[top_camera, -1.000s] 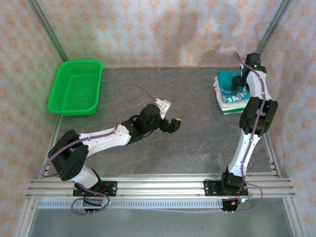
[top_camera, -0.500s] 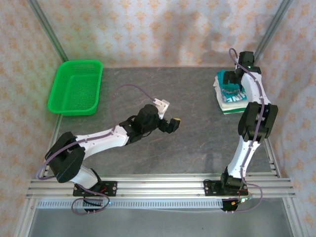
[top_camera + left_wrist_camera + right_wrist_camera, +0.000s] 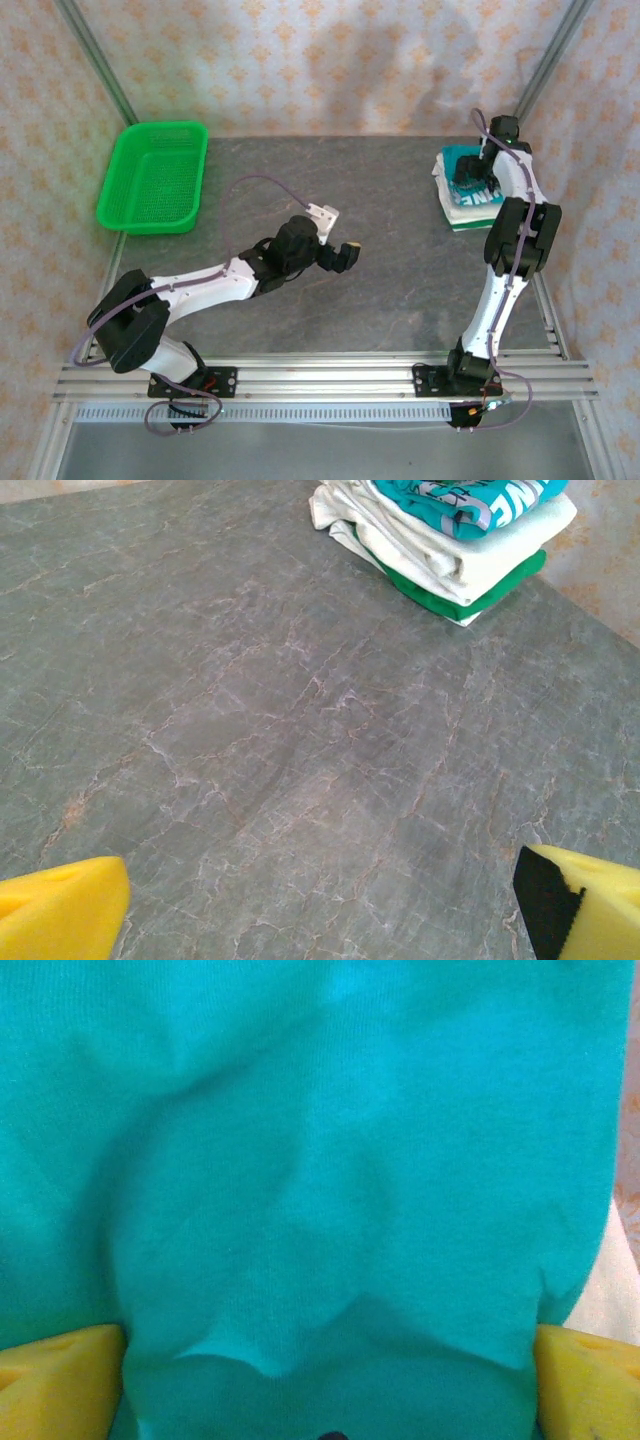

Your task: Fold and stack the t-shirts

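Spreading under everything is a dark grey, stone-patterned table. A green basket sits at its far left corner, well apart from the cloth. At the far right corner lies the stack of t-shirts, folded and piled near the table's right edge. In the left wrist view the pile is easy to read: a green shirt low down, white shirts above it, and a teal shirt with white lettering on top, rumpled rather than flat.

The right gripper hangs over that pile, pointing down at the teal shirt. Its yellow pads stand wide apart, released, with teal cloth bulging between them; whether the pads touch the cloth cannot be told.

The left gripper hovers over bare table near the middle, facing the stack from a distance. Its yellow pads are spread fully, holding nothing.
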`<state>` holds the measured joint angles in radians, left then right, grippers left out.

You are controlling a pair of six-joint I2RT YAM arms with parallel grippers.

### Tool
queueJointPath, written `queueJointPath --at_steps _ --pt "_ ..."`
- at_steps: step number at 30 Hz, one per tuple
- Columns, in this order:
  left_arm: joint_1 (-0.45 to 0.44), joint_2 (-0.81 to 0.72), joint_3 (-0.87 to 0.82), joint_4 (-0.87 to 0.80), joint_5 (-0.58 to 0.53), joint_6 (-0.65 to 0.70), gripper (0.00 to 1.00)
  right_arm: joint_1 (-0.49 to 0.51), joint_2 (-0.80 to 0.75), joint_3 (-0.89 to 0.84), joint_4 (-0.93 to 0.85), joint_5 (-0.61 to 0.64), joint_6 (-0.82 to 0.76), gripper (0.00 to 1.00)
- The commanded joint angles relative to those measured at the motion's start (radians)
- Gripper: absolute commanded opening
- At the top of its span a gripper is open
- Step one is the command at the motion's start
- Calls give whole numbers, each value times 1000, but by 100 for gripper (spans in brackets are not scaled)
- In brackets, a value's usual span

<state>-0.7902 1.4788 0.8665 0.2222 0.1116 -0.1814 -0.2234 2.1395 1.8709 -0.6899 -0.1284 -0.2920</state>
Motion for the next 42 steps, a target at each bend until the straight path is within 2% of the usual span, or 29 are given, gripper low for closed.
queueJointPath --at_steps 1,5,8,15,18,21,23,26,29,36,40,42 --pt "2 -63 -16 39 -58 16 100 10 -60 -27 -5 24 -13 99" --pt "16 -124 -27 -3 -169 45 100 41 -210 -137 70 32 7 99" --pt "50 -187 -48 -51 -300 39 100 80 -388 -320 191 26 28 99" --pt "207 -419 -186 -121 -399 69 100 125 -847 -873 508 -93 166 99" --pt "272 -537 -253 -150 -444 122 100 127 -1032 -1087 616 -92 237 99" --pt "350 -635 -334 -124 -402 229 100 127 -1187 -1287 748 -68 293 99" --pt "379 -674 -382 -107 -468 251 100 128 -1246 -1376 812 -58 317 99" --pt "456 -690 -453 -68 -480 296 100 128 -1270 -1486 950 -51 344 99" --pt "561 -654 -535 62 -402 290 100 129 -1228 -1599 1183 -16 356 99" --pt "712 -421 -558 300 -287 243 100 130 -999 -1642 1472 7 392 99" --pt "753 -257 -547 426 -231 218 100 130 -860 -1628 1569 17 379 99" --pt "769 -208 -502 404 -200 206 100 130 -848 -1609 1549 6 349 99"
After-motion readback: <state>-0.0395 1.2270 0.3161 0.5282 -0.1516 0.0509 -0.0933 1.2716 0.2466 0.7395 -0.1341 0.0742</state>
